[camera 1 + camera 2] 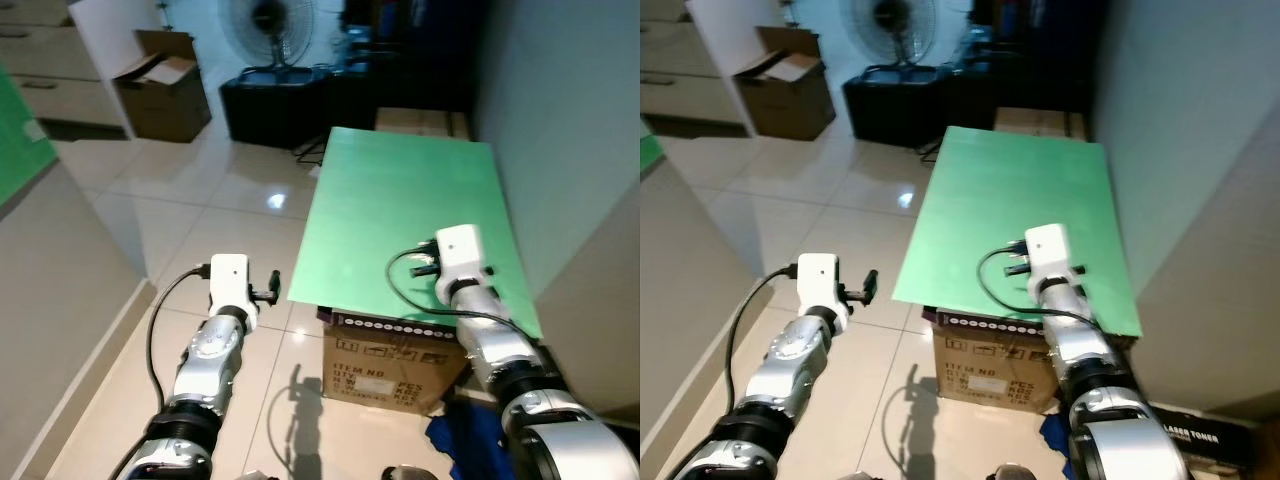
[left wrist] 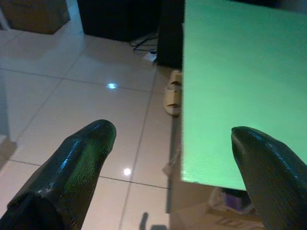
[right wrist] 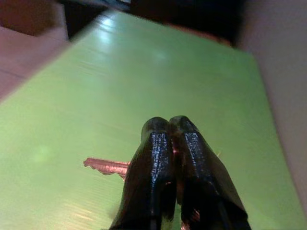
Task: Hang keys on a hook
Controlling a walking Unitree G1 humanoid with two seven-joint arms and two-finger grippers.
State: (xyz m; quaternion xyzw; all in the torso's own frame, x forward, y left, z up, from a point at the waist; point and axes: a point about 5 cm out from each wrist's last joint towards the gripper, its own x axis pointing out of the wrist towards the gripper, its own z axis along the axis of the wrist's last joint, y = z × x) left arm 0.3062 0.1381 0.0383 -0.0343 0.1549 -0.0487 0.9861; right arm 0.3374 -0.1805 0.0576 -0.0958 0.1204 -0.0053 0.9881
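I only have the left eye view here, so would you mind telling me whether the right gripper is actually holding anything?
Observer: Yes. In its wrist view the right gripper is shut on a copper-coloured key, whose blade sticks out sideways over the green board.
Operator: Thank you. And is the left gripper open?
Observer: It is. Its wrist view shows the left gripper with both fingers spread wide, nothing between them.
Operator: Is there anything on the floor beside the board?
Observer: A pale sandal lies on the tiles beside the board's edge, near a black cabinet.
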